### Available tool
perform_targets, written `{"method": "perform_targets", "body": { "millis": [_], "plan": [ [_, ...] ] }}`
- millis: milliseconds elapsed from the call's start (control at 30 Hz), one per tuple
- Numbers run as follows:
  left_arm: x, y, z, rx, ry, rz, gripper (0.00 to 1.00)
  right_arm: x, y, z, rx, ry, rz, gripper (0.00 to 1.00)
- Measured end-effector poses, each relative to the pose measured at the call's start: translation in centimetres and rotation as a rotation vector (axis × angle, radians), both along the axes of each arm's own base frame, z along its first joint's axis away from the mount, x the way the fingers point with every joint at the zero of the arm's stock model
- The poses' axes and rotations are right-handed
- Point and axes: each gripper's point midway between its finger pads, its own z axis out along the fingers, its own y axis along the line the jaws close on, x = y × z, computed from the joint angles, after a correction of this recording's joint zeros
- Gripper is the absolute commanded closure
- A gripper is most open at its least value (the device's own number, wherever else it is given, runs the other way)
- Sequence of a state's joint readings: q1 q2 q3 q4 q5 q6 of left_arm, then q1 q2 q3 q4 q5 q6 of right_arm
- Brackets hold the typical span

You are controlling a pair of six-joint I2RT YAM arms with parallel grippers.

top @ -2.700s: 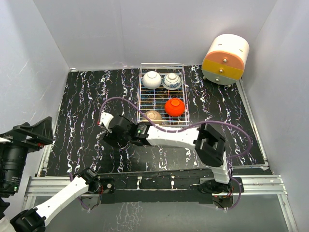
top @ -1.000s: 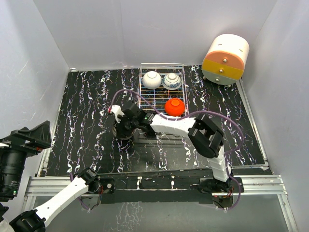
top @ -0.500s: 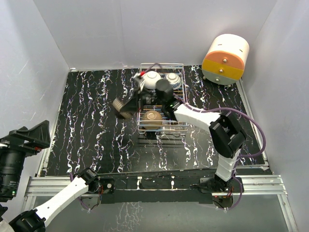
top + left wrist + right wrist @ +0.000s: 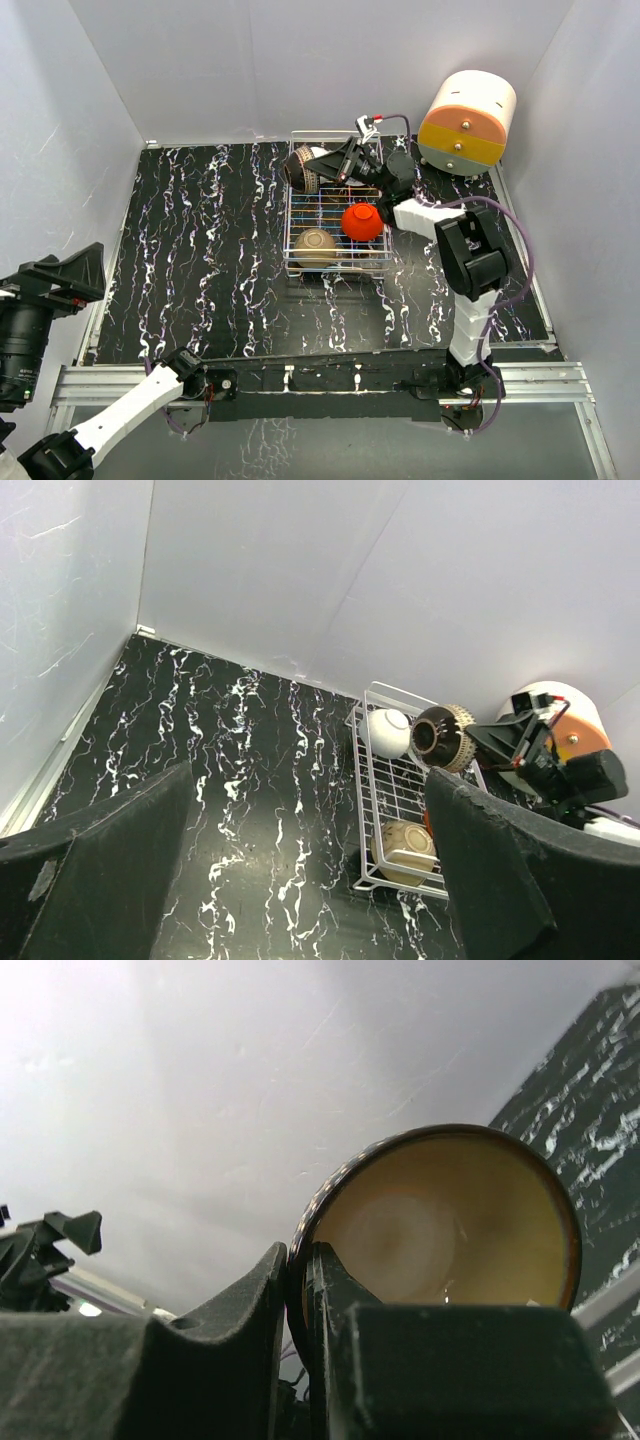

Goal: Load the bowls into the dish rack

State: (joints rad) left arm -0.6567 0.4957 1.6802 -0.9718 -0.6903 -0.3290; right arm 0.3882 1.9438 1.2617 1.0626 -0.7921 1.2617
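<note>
Shifted from beside the rack's left side to above its far end: dark bowl (image 4: 303,168), tipped sideways, its rim pinched tight in the right end effector (image 4: 298,1290). Left end effector (image 4: 308,780) idle, spread wide. Recommended: level the bowl, then lower it onto the rack's (image 4: 318,208) bare wire between tan bowl (image 4: 315,243) and white bowl (image 4: 388,732), touching neither.

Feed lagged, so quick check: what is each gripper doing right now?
Left gripper: open, holding nothing.
Right gripper: shut on the dark bowl, pinching its rim.
</note>
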Motion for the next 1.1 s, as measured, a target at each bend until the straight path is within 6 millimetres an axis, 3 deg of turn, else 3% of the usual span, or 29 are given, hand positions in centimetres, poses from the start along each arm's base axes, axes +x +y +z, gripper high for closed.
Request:
{"method": "perform_targets", "body": {
  "millis": [133,300,567,800,967,1100],
  "plan": [
    [0.1,-0.1,0.1,0.002,0.002,-0.003,0.03,1.9,0.1,-3.8,0.014,0.149,-0.012,0.92],
    [0.2,-0.2,0.3,0.005,0.001,-0.003,0.03,2.6,-0.3,-8.4,0.005,0.335,-0.062,0.92],
    [0.1,-0.1,0.3,0.006,0.001,-0.003,0.03,4.2,-0.6,-9.9,0.052,0.454,-0.132,0.92],
    [0.0,0.0,0.4,0.005,-0.003,-0.001,0.03,5.4,-0.5,-12.3,0.03,0.569,-0.21,0.92],
    [-0.1,0.1,0.4,0.005,-0.006,-0.001,0.03,5.9,0.2,-13.8,0.03,0.61,-0.22,0.92],
    [-0.3,0.3,0.8,-0.001,-0.017,-0.001,0.03,6.5,1.0,-13.8,0.046,0.615,-0.214,0.92]
  ]
}}
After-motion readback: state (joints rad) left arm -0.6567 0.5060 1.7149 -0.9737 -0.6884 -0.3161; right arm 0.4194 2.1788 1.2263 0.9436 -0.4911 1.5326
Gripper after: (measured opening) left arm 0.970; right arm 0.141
